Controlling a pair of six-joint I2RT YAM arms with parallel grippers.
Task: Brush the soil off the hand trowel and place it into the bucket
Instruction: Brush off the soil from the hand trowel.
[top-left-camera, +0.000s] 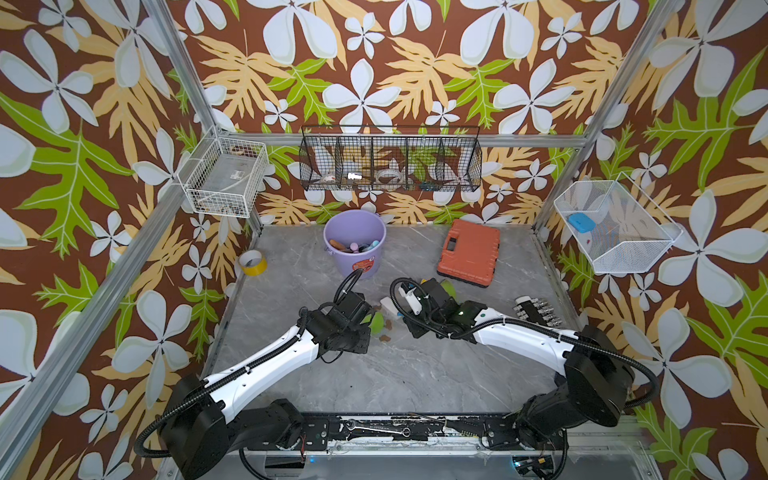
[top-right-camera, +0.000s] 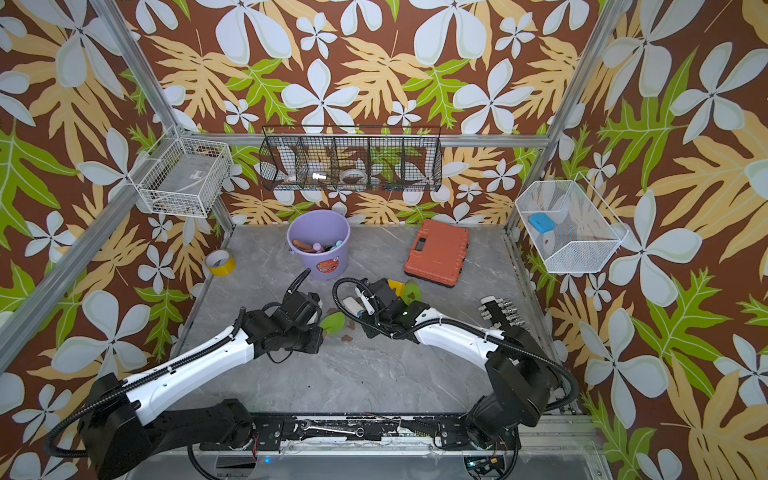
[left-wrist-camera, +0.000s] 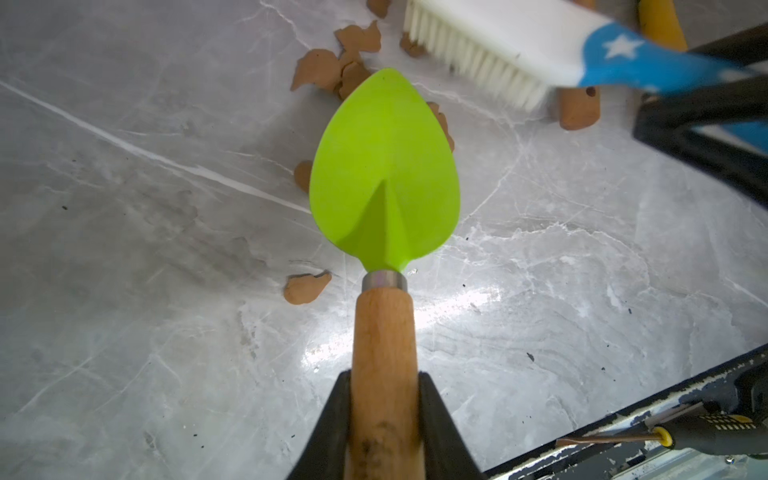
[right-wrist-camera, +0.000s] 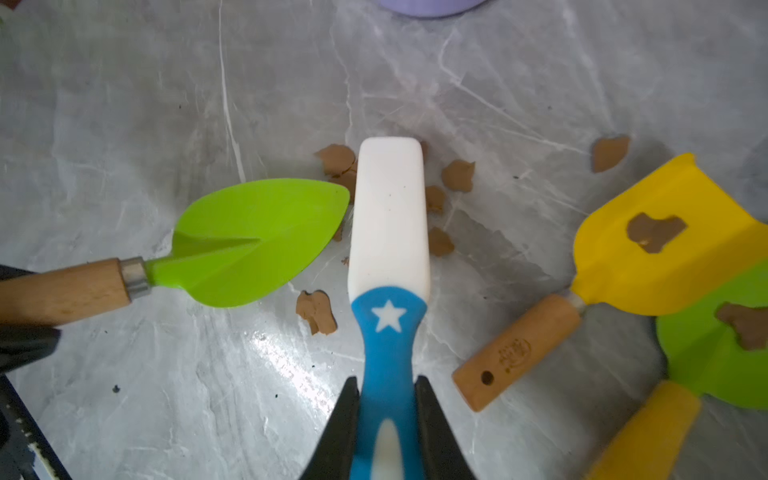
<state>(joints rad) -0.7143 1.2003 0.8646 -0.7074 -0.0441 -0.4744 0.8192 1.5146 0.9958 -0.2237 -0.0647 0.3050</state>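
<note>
Hand trowel (left-wrist-camera: 384, 166): green blade, wooden handle, low at mid tabletop (left-wrist-camera: 124, 249), well apart from bucket (top-left-camera: 338, 262); contact with the surface can't be told. Left pincer (left-wrist-camera: 384, 382) clenched on the wooden handle. Right pincer (right-wrist-camera: 386, 386) clenched on brush (right-wrist-camera: 390, 216) handle, brush head just beside the blade tip. Blade face looks clean; soil (right-wrist-camera: 316, 311) clumps lie scattered around it. Probably light and stiff, with a smooth, slippery blade. Take it by the wood, as it is held now; this grip should suit the bucket drop.

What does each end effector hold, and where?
Left end effector grips the green trowel by its wooden handle; right end effector grips the brush by its blue handle.
</note>
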